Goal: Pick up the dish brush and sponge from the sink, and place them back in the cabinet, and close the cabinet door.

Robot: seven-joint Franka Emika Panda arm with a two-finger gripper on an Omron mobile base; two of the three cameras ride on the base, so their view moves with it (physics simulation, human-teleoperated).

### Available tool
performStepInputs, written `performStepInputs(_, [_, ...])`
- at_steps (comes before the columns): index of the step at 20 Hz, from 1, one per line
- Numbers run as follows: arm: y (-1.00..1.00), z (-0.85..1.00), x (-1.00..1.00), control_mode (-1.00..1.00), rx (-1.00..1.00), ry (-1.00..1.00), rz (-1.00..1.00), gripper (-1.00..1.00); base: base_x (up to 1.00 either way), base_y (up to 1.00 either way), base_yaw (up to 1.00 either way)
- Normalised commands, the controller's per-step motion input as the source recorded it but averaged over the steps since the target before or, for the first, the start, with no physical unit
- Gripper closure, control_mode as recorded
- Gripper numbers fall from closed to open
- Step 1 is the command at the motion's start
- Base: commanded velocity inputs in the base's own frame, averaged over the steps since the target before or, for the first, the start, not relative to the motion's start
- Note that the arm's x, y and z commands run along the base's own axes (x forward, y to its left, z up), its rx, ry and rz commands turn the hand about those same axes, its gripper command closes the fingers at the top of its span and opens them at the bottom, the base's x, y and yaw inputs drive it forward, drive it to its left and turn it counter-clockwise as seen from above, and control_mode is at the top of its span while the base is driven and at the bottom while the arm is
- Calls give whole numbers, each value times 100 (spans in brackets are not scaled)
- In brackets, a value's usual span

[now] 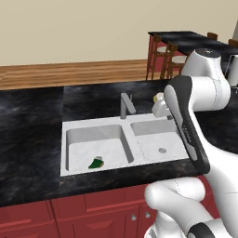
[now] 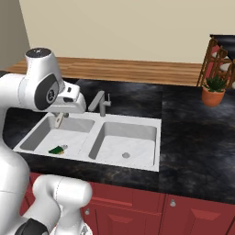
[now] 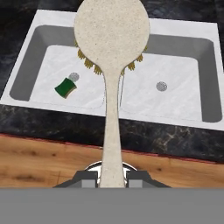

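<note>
Sink layout, taken from the faucet

The faucet [image 1: 126,105] stands behind the divider of the sink [image 1: 111,128]; the sponge [image 1: 96,162] lies in the basin to its left, near the front wall, and the dish brush [image 3: 110,65] hangs above the sink.

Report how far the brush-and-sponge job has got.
Done: the brush is out of the sink, lifted above it. In hand: the gripper is shut on its handle. Left: stow the brush in the cabinet, fetch the sponge from the left basin, stow it, then close the door.
</note>
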Motion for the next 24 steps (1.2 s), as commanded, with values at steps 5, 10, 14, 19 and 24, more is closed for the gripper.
performStepInputs(5, [0,9,-20,-100,0,0,0,100,0,0,0])
performStepInputs(10, [0,8,-20,-100,0,0,0,100,0,0,0])
performStepInputs(14, [0,4,-11,-100,0,0,0,100,0,0,0])
performStepInputs(19, [0,0,-1,100,0,0,0,100,-1,0,0])
performStepInputs(24, [0,0,0,100,0,0,0,100,-22,0,-11])
